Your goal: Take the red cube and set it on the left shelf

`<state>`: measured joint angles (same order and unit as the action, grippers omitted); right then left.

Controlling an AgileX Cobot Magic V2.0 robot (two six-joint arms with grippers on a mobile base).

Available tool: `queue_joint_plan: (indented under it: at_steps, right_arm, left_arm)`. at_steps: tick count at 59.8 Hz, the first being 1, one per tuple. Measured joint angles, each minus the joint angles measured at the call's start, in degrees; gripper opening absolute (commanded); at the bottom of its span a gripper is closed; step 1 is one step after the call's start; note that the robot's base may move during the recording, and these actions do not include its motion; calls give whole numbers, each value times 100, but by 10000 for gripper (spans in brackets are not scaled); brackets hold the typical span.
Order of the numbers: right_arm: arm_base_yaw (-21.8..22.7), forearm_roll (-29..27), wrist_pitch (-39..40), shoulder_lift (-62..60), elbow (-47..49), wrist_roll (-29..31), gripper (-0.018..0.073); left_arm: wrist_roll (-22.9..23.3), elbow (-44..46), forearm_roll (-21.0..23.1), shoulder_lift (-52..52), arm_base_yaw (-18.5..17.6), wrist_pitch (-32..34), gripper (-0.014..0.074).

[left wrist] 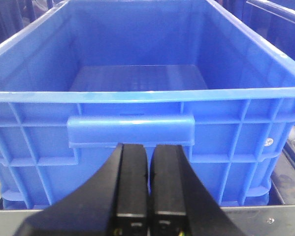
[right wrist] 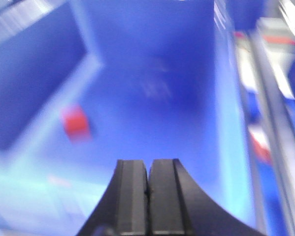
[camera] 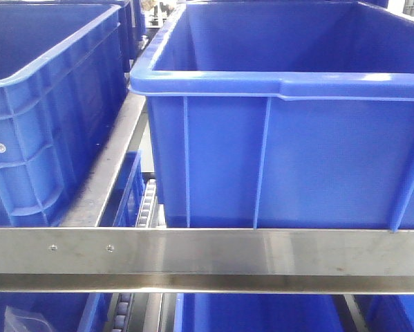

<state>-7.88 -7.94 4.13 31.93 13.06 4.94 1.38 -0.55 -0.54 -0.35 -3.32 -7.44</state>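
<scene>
Two large blue ribbed plastic bins [camera: 276, 124] are seen resting on a brushed steel shelf rail [camera: 207, 252], kept in place side by side for sorting. An empty blue plastic crate [left wrist: 137, 88] is faced by the left gripper [left wrist: 148, 182], whose black jaws are pressed together on nothing. The right gripper [right wrist: 148, 196] is likewise closed and empty, held above a bin floor. The small red cube [right wrist: 76, 122] lies there, blurred, ahead and left, not yet grasped.

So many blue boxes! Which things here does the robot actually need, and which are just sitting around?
Needed:
small red cube
right gripper
blue plastic bin holding the cube

Just there:
left gripper
empty blue plastic crate
steel shelf rail
</scene>
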Motion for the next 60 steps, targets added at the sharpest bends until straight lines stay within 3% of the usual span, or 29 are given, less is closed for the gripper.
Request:
queue_joint_plan:
  at_steps: [21, 60]
  right_arm:
    - [562, -131, 175, -1318, -1386, 0, 55]
    - [600, -165, -904, -3193, -1466, 0, 55]
  left_arm:
    - [0, 0, 0, 0, 0, 0, 102]
    - [0, 0, 0, 0, 0, 0, 102]
